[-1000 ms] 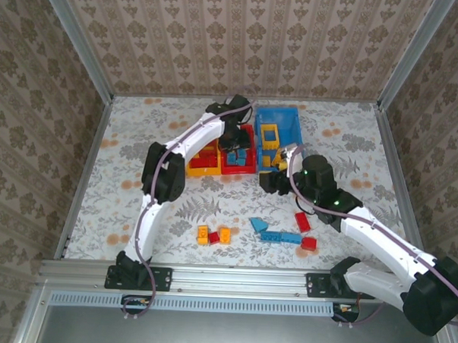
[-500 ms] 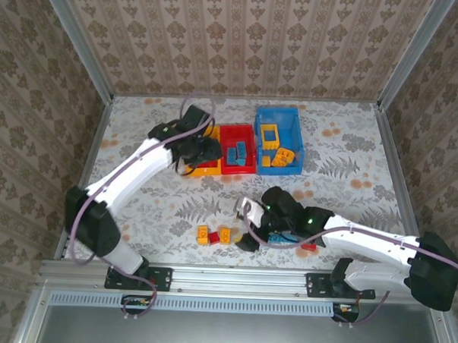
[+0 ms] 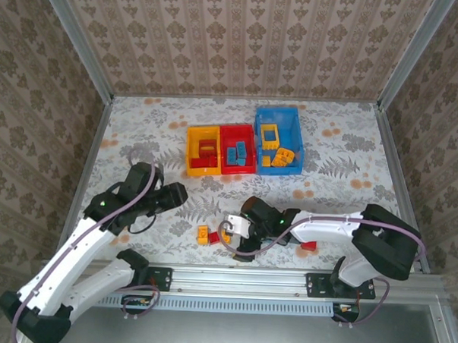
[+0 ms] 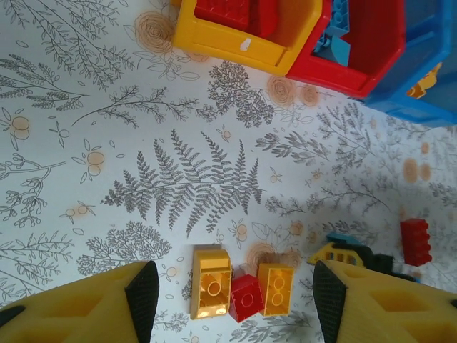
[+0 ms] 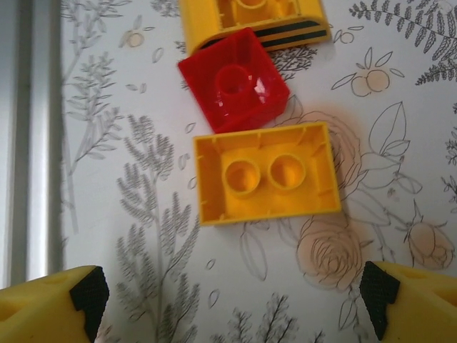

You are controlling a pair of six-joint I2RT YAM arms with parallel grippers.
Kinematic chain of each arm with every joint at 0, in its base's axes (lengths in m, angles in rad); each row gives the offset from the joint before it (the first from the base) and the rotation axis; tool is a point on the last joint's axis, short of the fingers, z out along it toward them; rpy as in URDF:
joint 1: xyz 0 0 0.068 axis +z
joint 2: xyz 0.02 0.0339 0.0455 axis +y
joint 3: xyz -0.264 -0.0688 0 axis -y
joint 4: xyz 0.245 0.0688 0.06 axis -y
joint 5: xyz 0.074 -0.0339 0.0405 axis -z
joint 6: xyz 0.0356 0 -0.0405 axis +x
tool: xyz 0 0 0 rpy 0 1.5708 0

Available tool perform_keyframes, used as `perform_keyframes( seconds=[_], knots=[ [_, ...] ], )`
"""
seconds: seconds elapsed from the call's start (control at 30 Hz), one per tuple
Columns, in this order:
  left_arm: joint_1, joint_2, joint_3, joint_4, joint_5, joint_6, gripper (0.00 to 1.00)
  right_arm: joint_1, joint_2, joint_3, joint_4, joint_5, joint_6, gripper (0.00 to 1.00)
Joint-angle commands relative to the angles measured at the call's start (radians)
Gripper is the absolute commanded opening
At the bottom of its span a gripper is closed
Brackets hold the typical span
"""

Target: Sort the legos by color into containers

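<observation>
Legos [image 3: 283, 155] sit grouped in three bins [image 3: 238, 127]; a few remain loose on the bench [image 3: 344, 138]. Left tool [image 4: 235, 293] and right tool [image 5: 233, 291] both gape empty.

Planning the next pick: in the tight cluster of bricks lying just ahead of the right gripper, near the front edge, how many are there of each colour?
Yellow bricks: 2
Red brick: 1
Total: 3
</observation>
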Motion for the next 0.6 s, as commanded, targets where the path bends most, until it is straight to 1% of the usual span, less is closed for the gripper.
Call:
perform_keyframes(
  seconds=[0.0,0.1,0.3,0.4,0.47,0.57],
  knots=[
    [0.010,-0.028,-0.017,-0.063,0.007,-0.023,0.62,0.005,0.043,0.036,0.069,0.052,-0.014,0.94],
    [0.011,-0.031,-0.017,-0.061,0.005,-0.028,0.62,0.006,0.077,0.052,0.080,0.037,-0.010,0.94],
    [0.013,-0.014,-0.010,-0.042,0.005,-0.024,0.62,0.013,0.131,0.094,0.086,0.004,-0.003,0.90],
    [0.014,-0.006,-0.014,-0.025,0.018,-0.022,0.62,0.018,0.157,0.115,0.088,0.006,0.001,0.87],
    [0.014,-0.003,-0.016,-0.011,0.031,-0.017,0.62,0.021,0.167,0.128,0.080,-0.002,-0.001,0.80],
    [0.014,-0.003,-0.016,-0.001,0.040,-0.014,0.62,0.022,0.175,0.143,0.059,-0.023,-0.005,0.65]
  ],
)
